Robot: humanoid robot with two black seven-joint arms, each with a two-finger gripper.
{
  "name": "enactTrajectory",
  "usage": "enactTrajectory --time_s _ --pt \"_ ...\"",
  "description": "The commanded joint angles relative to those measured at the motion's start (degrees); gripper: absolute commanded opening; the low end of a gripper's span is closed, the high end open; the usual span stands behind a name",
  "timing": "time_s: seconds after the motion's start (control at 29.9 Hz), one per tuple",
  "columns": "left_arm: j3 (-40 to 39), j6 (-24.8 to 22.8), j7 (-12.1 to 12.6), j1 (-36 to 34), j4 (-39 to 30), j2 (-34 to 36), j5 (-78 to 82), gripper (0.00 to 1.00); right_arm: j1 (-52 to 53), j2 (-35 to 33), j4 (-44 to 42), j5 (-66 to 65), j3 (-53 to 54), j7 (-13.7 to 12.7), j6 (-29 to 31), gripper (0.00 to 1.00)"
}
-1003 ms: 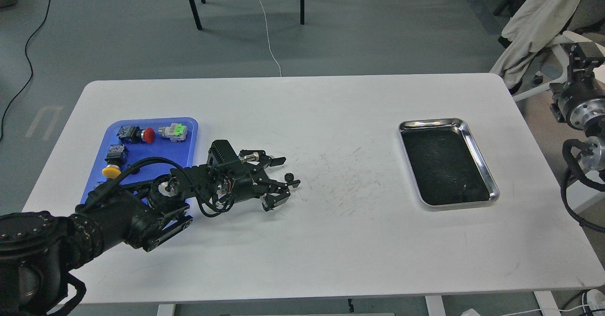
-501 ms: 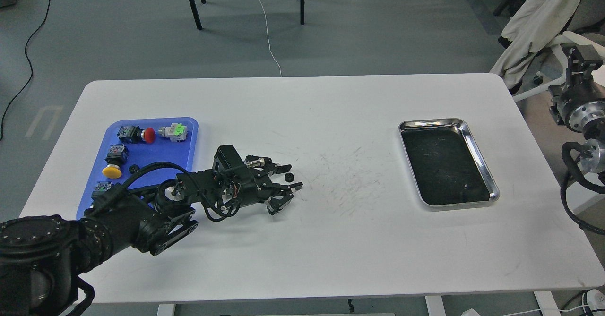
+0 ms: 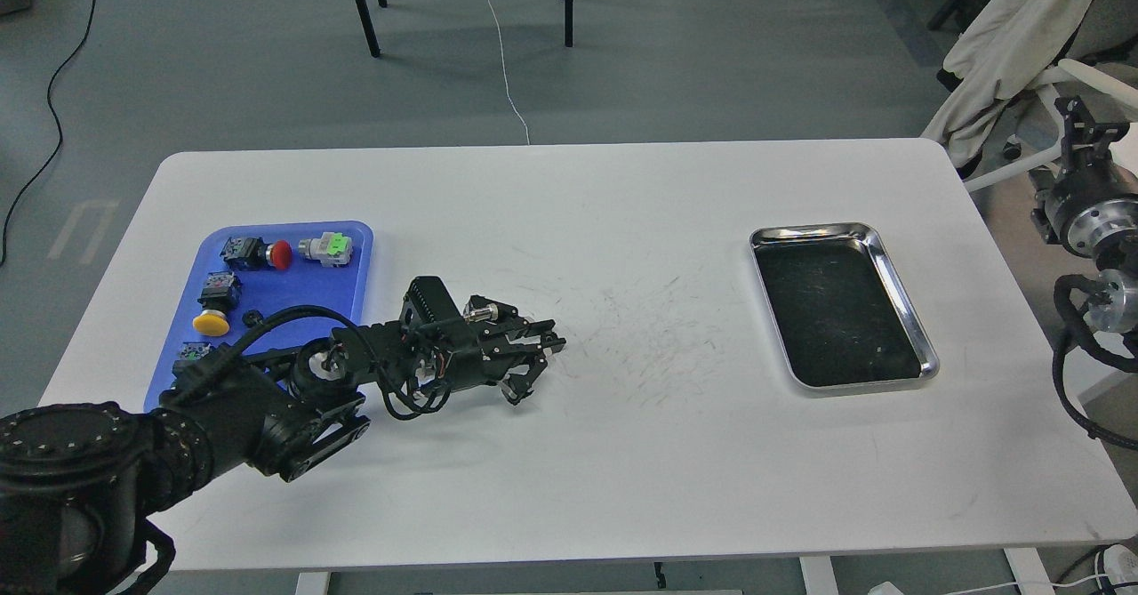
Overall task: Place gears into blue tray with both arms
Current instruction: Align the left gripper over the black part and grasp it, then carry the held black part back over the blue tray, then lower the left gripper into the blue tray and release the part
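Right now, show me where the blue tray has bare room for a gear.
The blue tray is bare along its right side, below the green switch and right of the yellow switch. Its left column is crowded with switches, and the left arm covers its near end.

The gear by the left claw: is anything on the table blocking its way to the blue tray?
Nothing visible does. The left gripper has its fingers closed around the spot where the gear would be; the gear itself is hidden. Only bare table lies between it and the blue tray, whose near side has a switch at its left corner.

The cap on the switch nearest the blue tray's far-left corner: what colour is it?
Red cap, clearest in the head view.
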Motion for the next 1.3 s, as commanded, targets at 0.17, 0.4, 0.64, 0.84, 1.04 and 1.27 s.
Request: enactTrajectory --time_s 0.17,0.4,0.64,0.84,1.04,1.27 --pt "0.0 -0.1 0.0 -1.1 -0.2 1.9 0.0 0.07 -0.6 0.1 -0.1 0.0 0.5 0.1 0.0 0.94" --pt "-0.2 -0.1 0.0 -3.6 -0.8 6.0 -0.4 0.06 -1.5 0.6 -1.0 -0.2 0.5 0.2 0.1 0.94" --pt "-0.1 -0.2 0.0 -9.0 -1.3 12.7 -0.6 0.06 -1.8 2.2 -2.9 -0.2 0.5 0.2 0.4 0.95" --pt "0.1 -0.5 0.0 -9.3 -4.5 22.0 -3.4 0.06 -2.0 2.2 -2.9 -0.3 0.4 0.3 0.7 0.95" --pt "-0.1 1.5 0.0 -2.4 -6.4 29.5 -3.6 0.06 -2.0 2.3 -2.9 -0.3 0.4 0.3 0.8 0.95" --pt "-0.5 3.5 0.0 3.8 -6.6 31.6 -4.4 0.06 -2.0 2.2 -2.9 -0.3 0.0 0.3 0.8 0.95"
